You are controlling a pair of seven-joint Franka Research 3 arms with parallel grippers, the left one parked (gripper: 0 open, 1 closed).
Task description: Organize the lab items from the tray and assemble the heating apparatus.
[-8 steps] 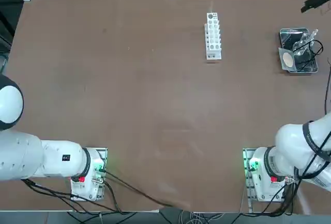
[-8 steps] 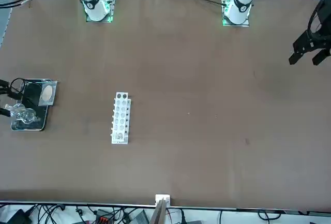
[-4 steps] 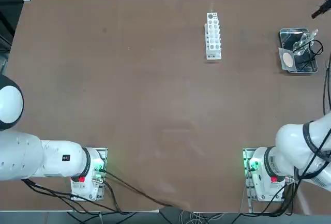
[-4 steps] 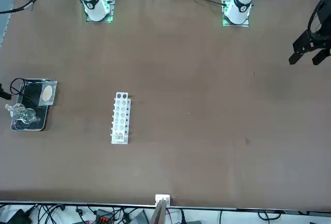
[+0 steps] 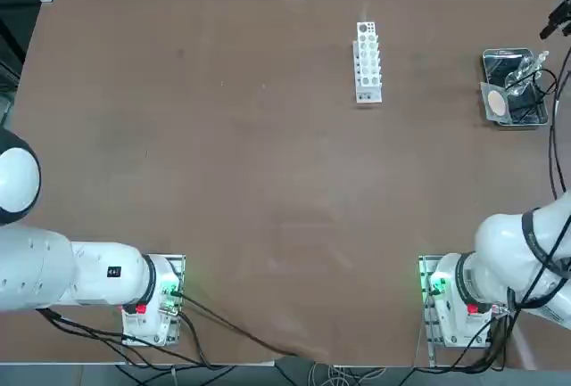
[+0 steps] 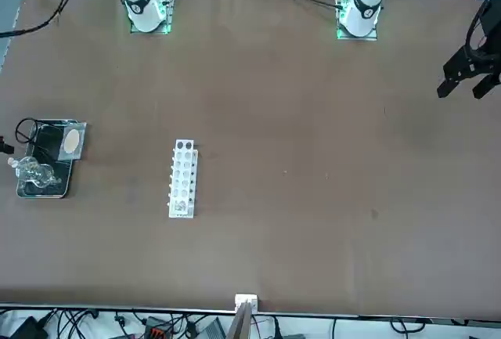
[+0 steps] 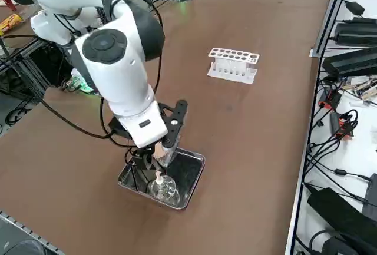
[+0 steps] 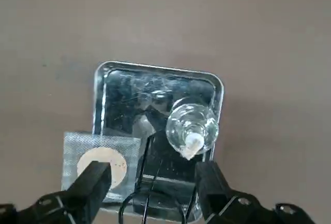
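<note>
Seen from overhead: a wide brown worktop point(image 5: 268, 181), mostly bare. Near the far edge, right of centre, a white test-tube rack point(image 5: 367, 61) lying lengthwise. At the far right corner, close to the right edge, a small steel tray point(image 5: 515, 89) holding a grey mesh with beige centre point(image 5: 496, 101), a clear glass burner point(image 5: 526, 69) and a black wire tripod point(image 5: 528, 96). Along the far edge, cables and dark equipment on a pale ledge.

Seen from across the table: same tray point(image 6: 45, 159) hard by the worktop's edge, mesh point(image 6: 71, 142) at the end nearer the robot, burner point(image 6: 30, 171) at the other end. Rack point(image 6: 183, 178) well apart from it, toward the middle. More cables below the near rim.

Seen from the raised side camera: right gripper point(image 7: 158, 159) hanging just over the tray point(image 7: 192, 179), above the burner point(image 7: 162, 188). Power bricks and tangled leads on a white shelf past the worktop's edge.

Seen from the wrist: right gripper point(image 8: 150, 185) spread wide, holding nothing, fingers point(image 8: 93, 182) either side of the tripod point(image 8: 150, 182). Burner point(image 8: 190, 127) upright on the tray's dark floor, mesh point(image 8: 101, 162) overlapping the rim point(image 8: 155, 69).
</note>
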